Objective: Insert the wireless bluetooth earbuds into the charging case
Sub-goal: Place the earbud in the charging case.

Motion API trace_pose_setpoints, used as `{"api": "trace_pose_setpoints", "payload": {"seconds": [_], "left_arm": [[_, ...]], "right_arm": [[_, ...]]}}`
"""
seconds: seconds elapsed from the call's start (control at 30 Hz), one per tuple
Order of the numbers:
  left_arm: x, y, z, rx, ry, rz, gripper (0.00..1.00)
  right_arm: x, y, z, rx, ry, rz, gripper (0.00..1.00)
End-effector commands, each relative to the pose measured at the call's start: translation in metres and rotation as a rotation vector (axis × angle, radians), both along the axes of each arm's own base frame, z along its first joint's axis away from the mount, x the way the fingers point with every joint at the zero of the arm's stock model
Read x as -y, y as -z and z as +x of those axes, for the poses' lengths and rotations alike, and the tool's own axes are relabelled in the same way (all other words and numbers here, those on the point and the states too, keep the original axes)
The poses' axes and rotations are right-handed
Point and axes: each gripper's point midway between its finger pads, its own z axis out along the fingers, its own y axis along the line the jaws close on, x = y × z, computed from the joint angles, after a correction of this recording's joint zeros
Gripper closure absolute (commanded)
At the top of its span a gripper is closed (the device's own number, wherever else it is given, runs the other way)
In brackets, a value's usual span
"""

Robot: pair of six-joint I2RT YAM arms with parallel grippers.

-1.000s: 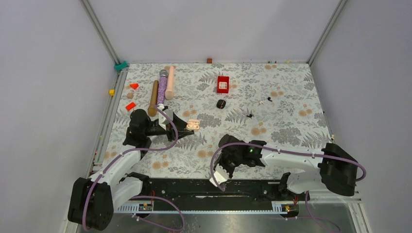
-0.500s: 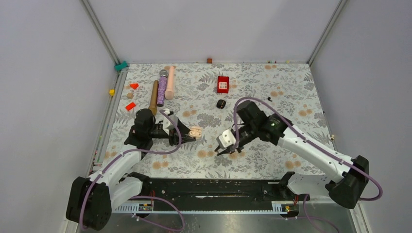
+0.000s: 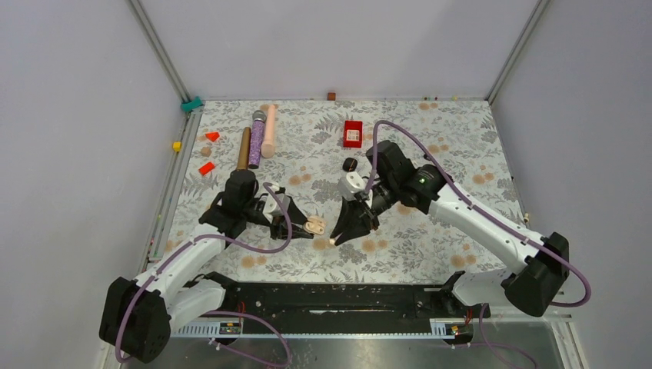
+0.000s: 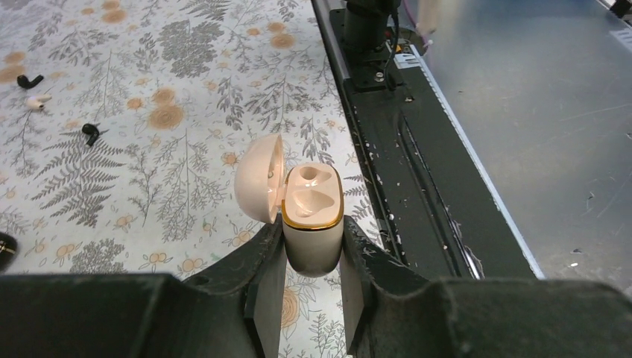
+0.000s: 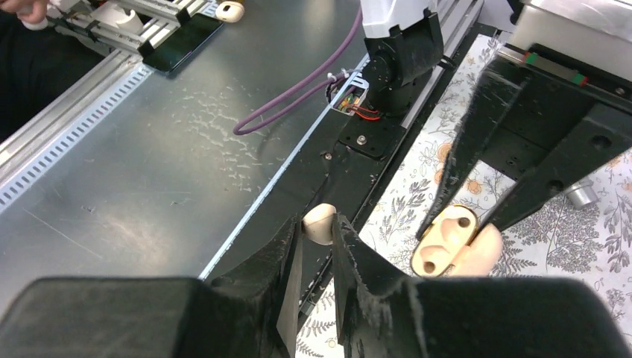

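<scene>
My left gripper is shut on a beige charging case with a gold rim. Its lid stands open and both sockets are empty. From above, the case is held well above the floral mat, left of centre. My right gripper is shut on a whitish earbud. Its tip points down just right of the case, apart from it. Two black earbuds and another whitish one lie on the mat farther off. In the top view my right arm hides all but one black earbud.
A small black case and a red box sit behind the grippers. Brown, purple and pink cylinders lie at the back left, with orange blocks beside them. The black base rail runs along the near edge.
My right arm rose over the mat, bringing the earbud beside the case. My left gripper carried the open case rightward and nearer.
</scene>
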Motion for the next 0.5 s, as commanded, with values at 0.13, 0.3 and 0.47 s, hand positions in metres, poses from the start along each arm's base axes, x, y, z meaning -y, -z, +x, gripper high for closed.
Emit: {"api": "trace_pose_setpoints", "payload": {"seconds": [0.13, 0.3, 0.47], "left_arm": [[0.002, -0.018, -0.018, 0.063, 0.123, -0.048, 1.0], [0.002, -0.019, -0.019, 0.056, 0.131, -0.047, 1.0], [0.003, -0.019, -0.015, 0.066, 0.114, -0.038, 1.0]], "right_arm": [[-0.015, -0.007, 0.019, -0.052, 0.062, 0.007, 0.88], [-0.021, 0.003, 0.031, -0.025, 0.109, -0.019, 0.89], [-0.027, 0.011, 0.039, -0.055, 0.164, -0.008, 0.89]]}}
